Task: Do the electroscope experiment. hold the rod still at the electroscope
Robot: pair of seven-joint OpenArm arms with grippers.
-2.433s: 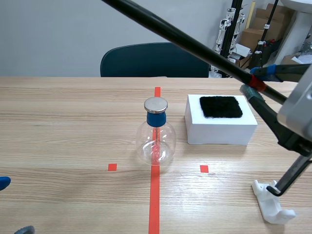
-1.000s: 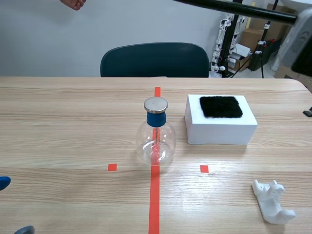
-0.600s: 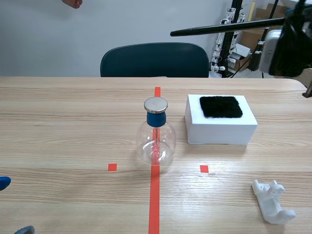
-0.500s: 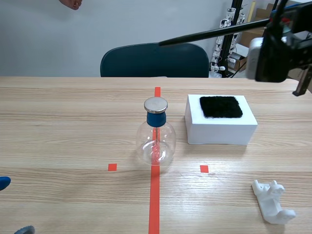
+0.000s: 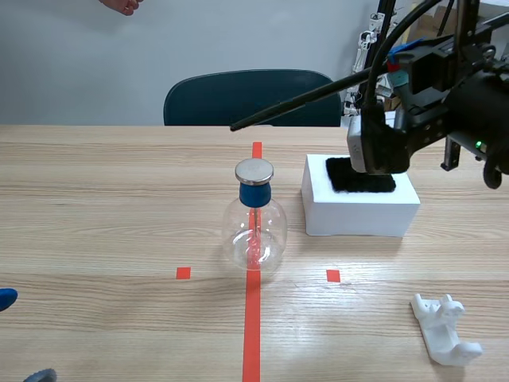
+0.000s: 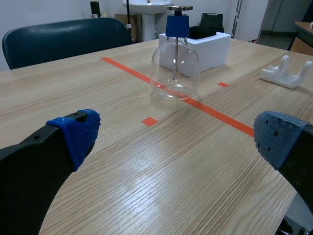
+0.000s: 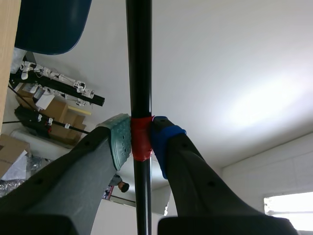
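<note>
The electroscope [image 5: 254, 219] is a clear flask with a blue stopper and a metal disc, standing on the red tape line. The left wrist view shows the electroscope [image 6: 174, 63] ahead of my open, empty left gripper [image 6: 176, 139], which rests low at the table's near left. My right gripper [image 7: 141, 139] is shut on the long black rod [image 7: 139, 58] at its red tape band. From the raised right arm [image 5: 421, 119], the rod [image 5: 302, 97] slants down to the left. Its tip hangs above and slightly left of the disc, not touching it.
A white box [image 5: 360, 208] topped with a black fur pad [image 5: 360, 173] stands right of the flask. A white rod stand [image 5: 445, 333] lies at the near right. A dark chair [image 5: 250, 97] is behind the table. A person's hand [image 5: 121, 5] shows at the top left.
The right arm has swung the rod down from high overhead and moved left. The rod's tip has travelled from higher up to just above the electroscope's disc. The left gripper stayed put.
</note>
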